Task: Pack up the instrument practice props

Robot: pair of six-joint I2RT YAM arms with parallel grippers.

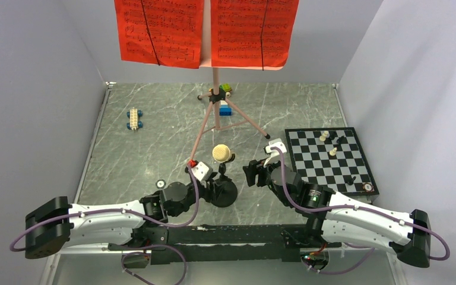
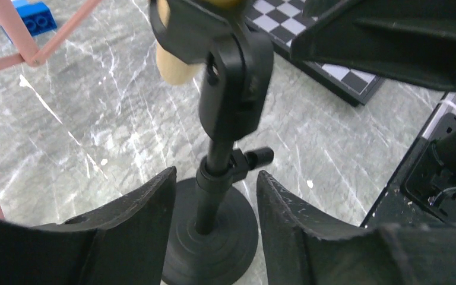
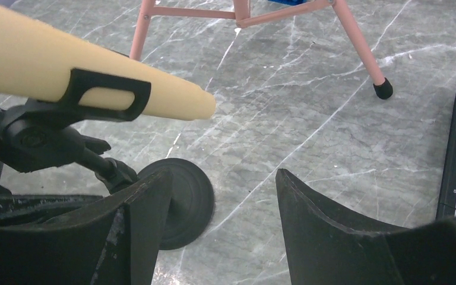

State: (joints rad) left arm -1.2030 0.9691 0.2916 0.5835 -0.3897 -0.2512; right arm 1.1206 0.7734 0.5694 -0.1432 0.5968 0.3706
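Mic stand is set at the near middle, microphone clipped on top. Its pole is framed by the open left gripper; the right gripper is open too, just right. Next, the pole should likely be squeezed

Overhead faces down; wrist views close, seemingly low, share mic stand.

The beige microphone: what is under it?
A black clip cradles the microphone atop the small black mic stand with its round base. The table directly beneath that base is hidden.
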